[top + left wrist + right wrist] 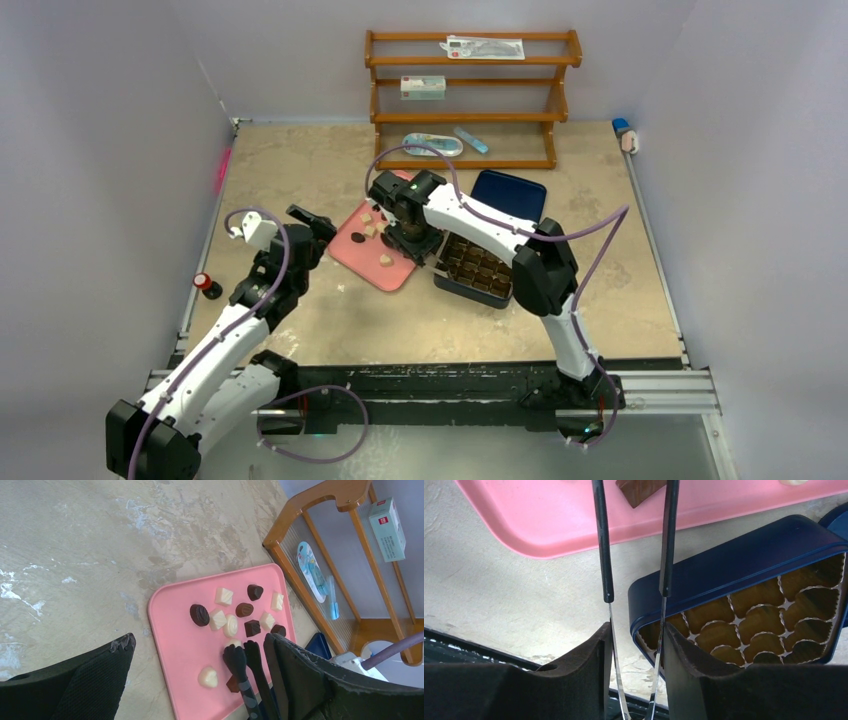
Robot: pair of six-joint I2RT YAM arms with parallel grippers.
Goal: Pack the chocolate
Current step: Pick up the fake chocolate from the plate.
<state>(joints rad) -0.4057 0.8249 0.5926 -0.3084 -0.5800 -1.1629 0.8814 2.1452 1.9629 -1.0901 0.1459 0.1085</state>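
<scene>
The chocolate (199, 615) lies on the pink tray (175, 630), left of the blue box (734, 565). The right gripper (634, 645) is grasping the tongs (602, 555), and their tips are right by a white piece (232, 643). Go down slowly, put one tip on each side, then squeeze softly so it does not pop out. The left gripper (312, 222) is wide apart, holding nothing

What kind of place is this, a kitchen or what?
Most likely a lab robot cell: plain walls box in a worn table, the left arm and right arm are bolted to its near rail, and a wooden rack holds props.
</scene>
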